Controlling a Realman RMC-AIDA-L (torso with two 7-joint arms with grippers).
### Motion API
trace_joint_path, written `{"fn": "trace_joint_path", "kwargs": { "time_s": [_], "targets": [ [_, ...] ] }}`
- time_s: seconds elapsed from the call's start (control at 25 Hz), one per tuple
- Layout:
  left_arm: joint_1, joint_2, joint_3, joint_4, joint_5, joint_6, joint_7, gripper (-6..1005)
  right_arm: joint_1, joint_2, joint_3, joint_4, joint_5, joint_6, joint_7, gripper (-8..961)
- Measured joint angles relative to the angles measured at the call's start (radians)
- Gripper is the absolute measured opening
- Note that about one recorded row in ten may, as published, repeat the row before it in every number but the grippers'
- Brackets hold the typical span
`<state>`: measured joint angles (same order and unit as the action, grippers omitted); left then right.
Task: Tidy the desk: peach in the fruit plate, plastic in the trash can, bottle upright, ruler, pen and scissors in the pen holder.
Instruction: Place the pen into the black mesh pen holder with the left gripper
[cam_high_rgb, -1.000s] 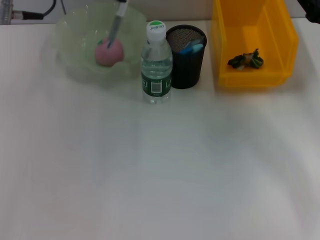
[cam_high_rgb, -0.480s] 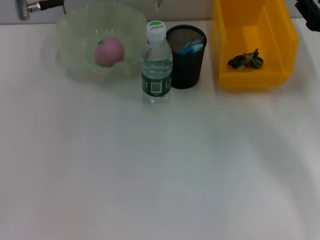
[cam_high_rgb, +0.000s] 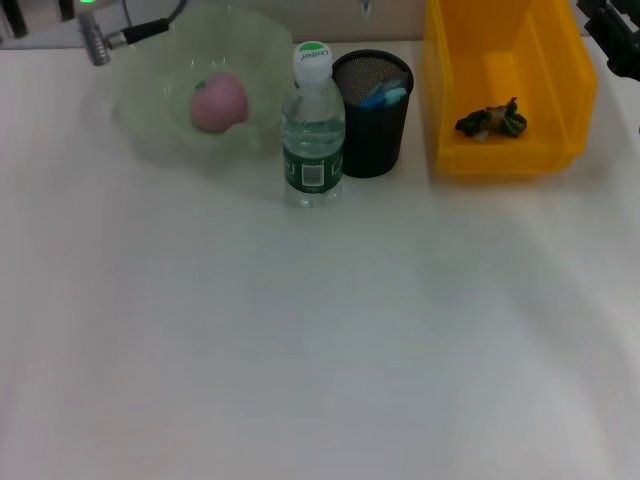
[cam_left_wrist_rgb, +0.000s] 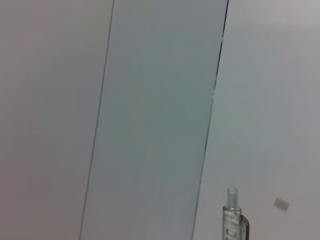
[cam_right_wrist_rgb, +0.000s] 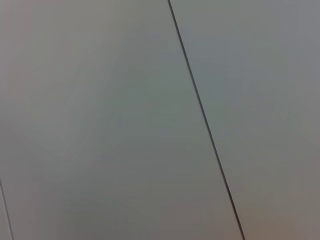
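Note:
The pink peach (cam_high_rgb: 218, 102) lies in the pale green fruit plate (cam_high_rgb: 150, 120) at the back left. The bottle (cam_high_rgb: 313, 130) stands upright beside the black mesh pen holder (cam_high_rgb: 372, 140), and the blue scissors (cam_high_rgb: 383, 97) stick up inside the holder. A crumpled piece of plastic (cam_high_rgb: 491, 120) rests in the yellow trash can (cam_high_rgb: 505, 150). The pen's tip (cam_high_rgb: 365, 8) hangs at the top edge of the head view, above and behind the holder. The pen (cam_left_wrist_rgb: 234, 216) also shows in the left wrist view, carried by my left gripper, which is itself outside the frames. The ruler is hidden.
A silver fitting of my left arm (cam_high_rgb: 100, 40) shows at the back left behind the fruit plate. A dark part of my right arm (cam_high_rgb: 612, 28) sits at the back right, past the trash can. The white desk (cam_high_rgb: 320, 340) stretches wide in front.
The pen has travelled to the right, from above the fruit plate to behind the pen holder. The left arm's fitting has moved to the right. Nothing on the desk has moved.

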<state>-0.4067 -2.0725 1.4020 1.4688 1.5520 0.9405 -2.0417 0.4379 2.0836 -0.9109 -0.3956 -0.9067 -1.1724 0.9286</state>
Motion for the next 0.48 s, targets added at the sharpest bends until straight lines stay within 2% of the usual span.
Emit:
{"fn": "trace_joint_path", "kwargs": {
  "time_s": [0.32, 0.48],
  "targets": [
    [-0.077, -0.001, 0.000, -0.249, -0.282, 0.005, 0.282, 138, -0.017, -0.001, -0.001, 0.000, -0.002, -0.041, 0.002, 499],
    [-0.132, -0.001, 0.001, -0.364, -0.339, 0.007, 0.359, 139, -0.026, -0.002, -0.008, 0.001, -0.002, -0.057, 0.002, 499]
  ]
}}
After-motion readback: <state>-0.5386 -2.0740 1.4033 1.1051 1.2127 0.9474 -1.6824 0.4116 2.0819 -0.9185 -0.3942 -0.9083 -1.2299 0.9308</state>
